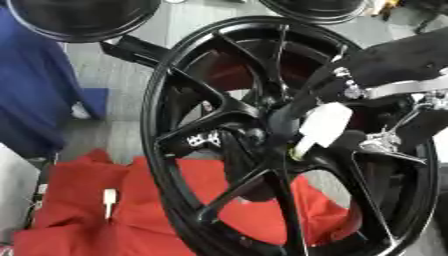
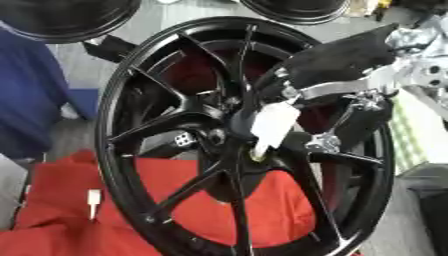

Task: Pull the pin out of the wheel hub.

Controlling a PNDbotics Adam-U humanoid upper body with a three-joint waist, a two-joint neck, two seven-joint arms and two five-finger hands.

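Black-on-black clutter is the snag: the right hand is curled at the wheel hub, the pin can't be made out, so spokes might get snagged.

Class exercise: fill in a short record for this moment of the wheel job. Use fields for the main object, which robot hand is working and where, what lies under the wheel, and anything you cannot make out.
Main object: black spoked wheel, standing on edge
Working hand: right robot hand, reaching in from the upper right to the hub
At the hub: a white piece at the hand's tip
Pin: cannot tell it apart
Left robot hand: not in view
Under the wheel: red cloth with a small white item on it
Behind: two more black wheels
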